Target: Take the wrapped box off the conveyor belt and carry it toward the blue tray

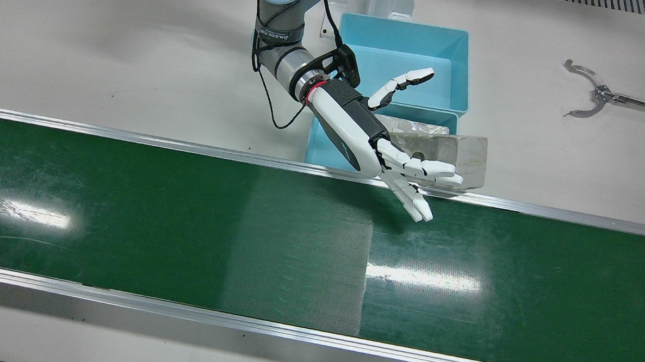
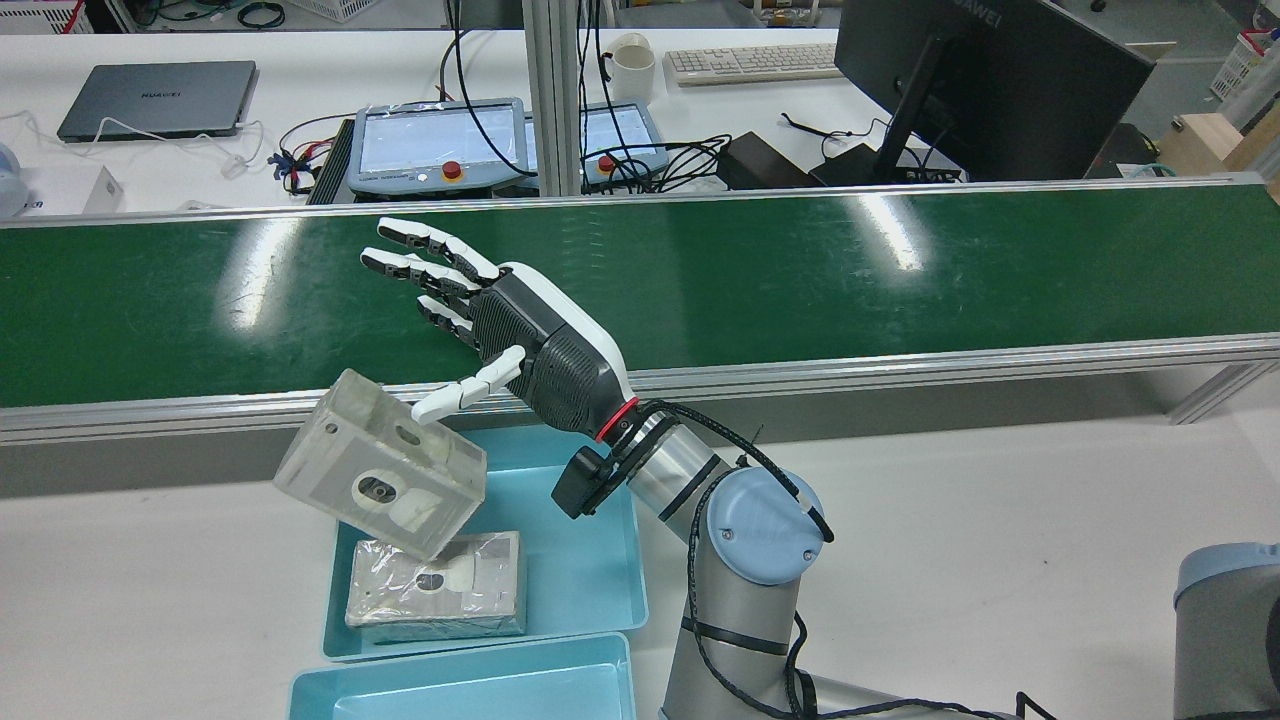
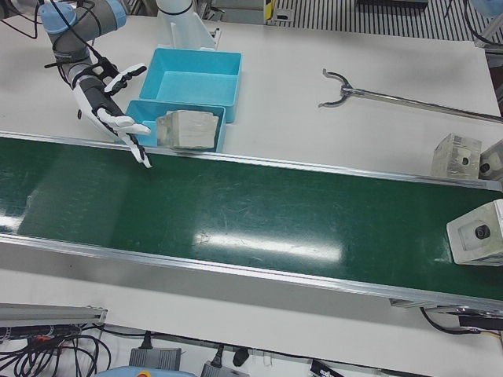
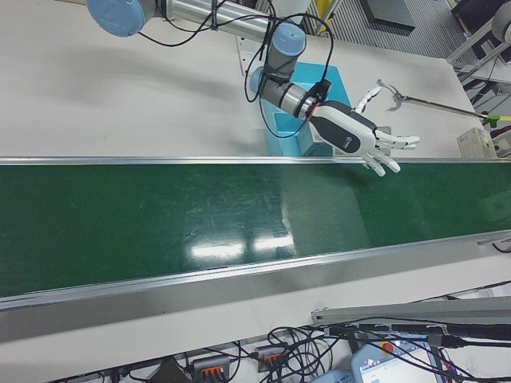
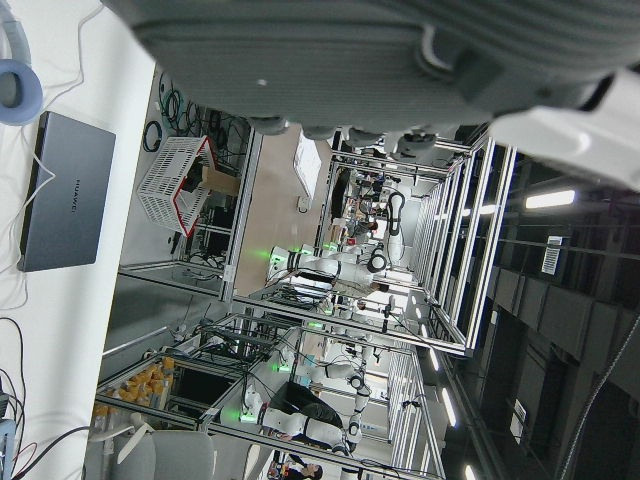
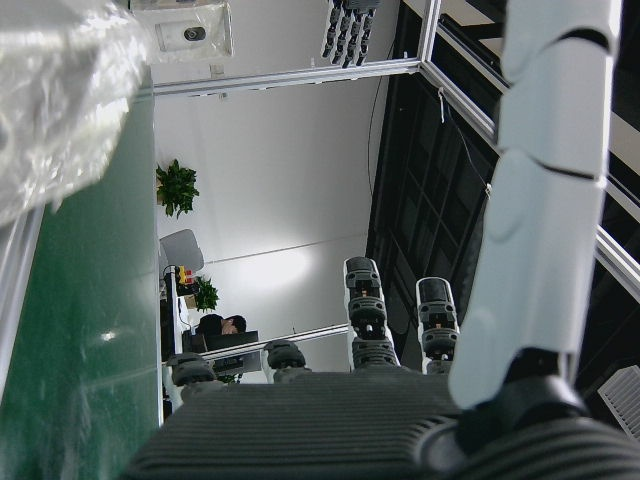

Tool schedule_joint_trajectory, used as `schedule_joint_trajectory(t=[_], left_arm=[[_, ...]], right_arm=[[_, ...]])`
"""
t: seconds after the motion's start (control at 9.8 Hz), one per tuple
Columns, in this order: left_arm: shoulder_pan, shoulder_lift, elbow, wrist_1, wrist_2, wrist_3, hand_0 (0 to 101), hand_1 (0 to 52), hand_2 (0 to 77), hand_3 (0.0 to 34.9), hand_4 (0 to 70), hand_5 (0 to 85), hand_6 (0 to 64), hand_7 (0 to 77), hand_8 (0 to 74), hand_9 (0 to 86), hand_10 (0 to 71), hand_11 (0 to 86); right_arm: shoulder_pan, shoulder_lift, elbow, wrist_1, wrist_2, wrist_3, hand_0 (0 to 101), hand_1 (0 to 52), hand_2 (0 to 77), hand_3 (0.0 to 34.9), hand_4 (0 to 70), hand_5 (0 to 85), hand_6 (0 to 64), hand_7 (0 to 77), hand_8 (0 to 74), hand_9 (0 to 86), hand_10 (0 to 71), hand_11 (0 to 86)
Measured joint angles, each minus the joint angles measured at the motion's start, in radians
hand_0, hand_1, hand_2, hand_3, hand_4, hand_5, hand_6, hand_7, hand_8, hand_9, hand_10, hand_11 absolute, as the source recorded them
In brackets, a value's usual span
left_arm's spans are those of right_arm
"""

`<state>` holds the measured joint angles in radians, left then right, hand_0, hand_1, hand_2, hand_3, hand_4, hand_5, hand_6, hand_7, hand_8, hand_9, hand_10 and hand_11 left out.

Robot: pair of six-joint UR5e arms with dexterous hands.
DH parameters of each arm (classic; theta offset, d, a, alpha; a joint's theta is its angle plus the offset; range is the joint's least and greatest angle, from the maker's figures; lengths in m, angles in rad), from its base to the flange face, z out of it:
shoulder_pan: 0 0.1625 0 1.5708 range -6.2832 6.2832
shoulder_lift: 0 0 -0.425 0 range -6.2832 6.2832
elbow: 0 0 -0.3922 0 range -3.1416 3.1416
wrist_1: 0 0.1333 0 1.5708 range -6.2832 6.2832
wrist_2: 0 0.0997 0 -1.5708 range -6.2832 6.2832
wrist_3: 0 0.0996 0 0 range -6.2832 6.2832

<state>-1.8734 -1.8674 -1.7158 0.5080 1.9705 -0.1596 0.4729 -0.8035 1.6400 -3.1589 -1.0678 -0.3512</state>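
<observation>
The wrapped box (image 1: 465, 152), clear-filmed and pale, hangs tilted over the near blue tray (image 2: 590, 600), beside the belt's rail; it also shows in the rear view (image 2: 380, 470) and the left-front view (image 3: 189, 129). My right hand (image 1: 357, 128) is open, fingers spread over the belt's edge. In the rear view (image 2: 540, 350) its thumb tip is at the box's top edge, with no grasp. Its own view shows the palm (image 6: 330, 420) and the film-wrapped box (image 6: 60, 90). My left hand (image 5: 400, 50) shows in its own view and the right hand's, holding nothing.
Another wrapped box (image 2: 440, 585) lies in the near tray. A second blue tray (image 1: 404, 48) stands behind it. The green conveyor belt (image 1: 190, 224) runs across. Another box (image 3: 479, 232) sits on the belt's far end, two more (image 3: 456, 153) beside it. A metal grabber tool (image 1: 593, 95) lies on the table.
</observation>
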Motion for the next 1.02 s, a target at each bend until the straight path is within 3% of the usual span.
schedule_joint_trajectory(t=[0.1, 0.2, 0.31, 0.51, 0.61, 0.71, 0.82, 0.92, 1.02], left_arm=[[0.0, 0.0, 0.0, 0.0, 0.0, 0.0, 0, 0.0, 0.5, 0.0, 0.0, 1.1, 0.0, 0.0, 0.5, 0.5, 0.5, 0.5], [0.0, 0.0, 0.0, 0.0, 0.0, 0.0, 0, 0.0, 0.5, 0.0, 0.0, 1.1, 0.0, 0.0, 0.5, 0.5, 0.5, 0.5], [0.0, 0.0, 0.0, 0.0, 0.0, 0.0, 0, 0.0, 0.5, 0.0, 0.0, 1.1, 0.0, 0.5, 0.5, 0.0, 0.0, 0.5], [0.0, 0.0, 0.0, 0.0, 0.0, 0.0, 0, 0.0, 0.5, 0.0, 0.0, 1.1, 0.0, 0.0, 0.5, 0.5, 0.5, 0.5], [0.0, 0.0, 0.0, 0.0, 0.0, 0.0, 0, 0.0, 0.5, 0.0, 0.0, 1.1, 0.0, 0.0, 0.5, 0.0, 0.5, 0.5], [0.0, 0.0, 0.0, 0.0, 0.0, 0.0, 0, 0.0, 0.5, 0.0, 0.0, 1.1, 0.0, 0.0, 0.5, 0.0, 0.5, 0.5], [0.0, 0.0, 0.0, 0.0, 0.0, 0.0, 0, 0.0, 0.5, 0.0, 0.0, 1.1, 0.0, 0.0, 0.5, 0.5, 0.5, 0.5], [0.0, 0.0, 0.0, 0.0, 0.0, 0.0, 0, 0.0, 0.5, 0.0, 0.0, 1.1, 0.0, 0.0, 0.5, 0.0, 0.5, 0.5], [0.0, 0.0, 0.0, 0.0, 0.0, 0.0, 0, 0.0, 0.5, 0.0, 0.0, 1.1, 0.0, 0.0, 0.5, 0.0, 0.5, 0.5]], right_arm=[[0.0, 0.0, 0.0, 0.0, -0.001, 0.0, 47, 9.3, 8.7, 25.0, 3.8, 18.0, 14.2, 4.9, 3.3, 1.1, 1.1, 3.8], [0.0, 0.0, 0.0, 0.0, -0.001, 0.0, 47, 9.3, 8.7, 25.0, 3.8, 18.0, 14.2, 4.9, 3.3, 1.1, 1.1, 3.8], [0.003, -0.002, 0.002, -0.003, -0.002, -0.001, 47, 8.7, 1.6, 29.0, 3.8, 18.0, 14.2, 4.9, 3.3, 1.1, 1.1, 3.3], [0.055, -0.013, 0.022, -0.034, -0.016, -0.035, 47, 7.6, 1.6, 29.7, 3.8, 19.6, 14.2, 4.9, 4.4, 1.1, 0.0, 1.6], [0.098, -0.035, 0.065, -0.083, -0.024, -0.081, 47, 11.5, 1.6, 28.4, 5.4, 20.7, 14.2, 5.5, 4.4, 1.1, 0.0, 1.6], [0.144, -0.067, 0.123, -0.146, -0.029, -0.128, 48, 14.7, 6.5, 22.5, 4.9, 22.4, 8.7, 4.4, 3.8, 1.1, 0.0, 1.1], [0.186, -0.092, 0.165, -0.197, -0.029, -0.156, 48, 14.7, 6.5, 22.5, 4.9, 22.4, 8.7, 4.4, 3.8, 1.1, 0.0, 1.1], [0.225, -0.114, 0.19, -0.239, -0.027, -0.171, 49, 14.7, 9.3, 18.7, 6.0, 25.6, 7.6, 4.4, 2.2, 1.1, 0.0, 1.1], [0.252, -0.139, 0.206, -0.265, -0.01, -0.175, 49, 18.0, 10.9, 14.6, 6.0, 26.7, 7.6, 6.0, 2.2, 1.1, 0.0, 1.1]])
